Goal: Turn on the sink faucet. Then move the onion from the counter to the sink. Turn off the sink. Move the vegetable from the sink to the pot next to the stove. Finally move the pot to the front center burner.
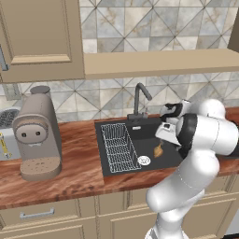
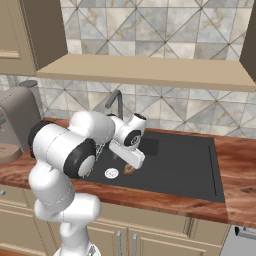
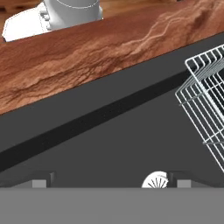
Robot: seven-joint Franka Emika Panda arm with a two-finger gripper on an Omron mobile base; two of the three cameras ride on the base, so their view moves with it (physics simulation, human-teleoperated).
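A small brown onion (image 1: 158, 150) lies on the floor of the black sink (image 1: 107, 128), right of the round drain (image 1: 144, 160). My gripper (image 1: 162, 140) hangs high above the onion (image 2: 129, 169), partly covering it in the right base view. In the hand view my gripper (image 3: 109, 183) is open, its two light grey fingertips (image 3: 40, 182) far apart with nothing between them, and the drain (image 3: 155, 180) peeks up at the bottom. The dark faucet (image 1: 140, 100) stands at the back rim of the sink (image 2: 200, 192), behind my hand.
A white wire rack (image 1: 116, 147) fills the left part of the basin, also seen as the wire rack (image 3: 205, 100) in the hand view. A brown coffee machine (image 1: 37, 135) stands on the wooden counter (image 1: 79, 168) at left. Wall cabinets and a shelf hang above.
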